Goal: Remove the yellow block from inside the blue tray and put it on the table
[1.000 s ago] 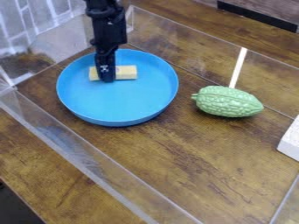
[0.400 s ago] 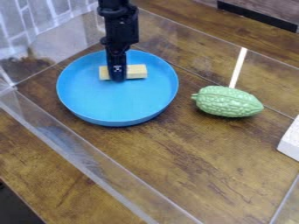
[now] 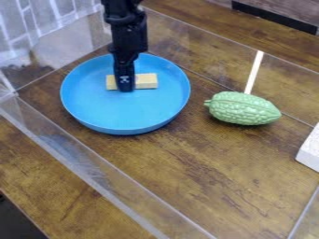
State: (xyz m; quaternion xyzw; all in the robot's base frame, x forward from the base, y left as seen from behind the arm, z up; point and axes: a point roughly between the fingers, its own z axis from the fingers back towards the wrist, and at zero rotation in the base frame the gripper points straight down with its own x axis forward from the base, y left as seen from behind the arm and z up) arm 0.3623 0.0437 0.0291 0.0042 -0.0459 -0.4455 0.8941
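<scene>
The robot's arm (image 3: 126, 33) is black or very dark all over, narrow and jointed, with small paler glints on its surface. Its gripper (image 3: 126, 84) is equally dark and slim, in the upper left of the frame. Finer markings are too small to tell.

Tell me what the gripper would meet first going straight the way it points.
Likely the yellow block, right at the tips of the gripper; depth is hard to judge.
</scene>
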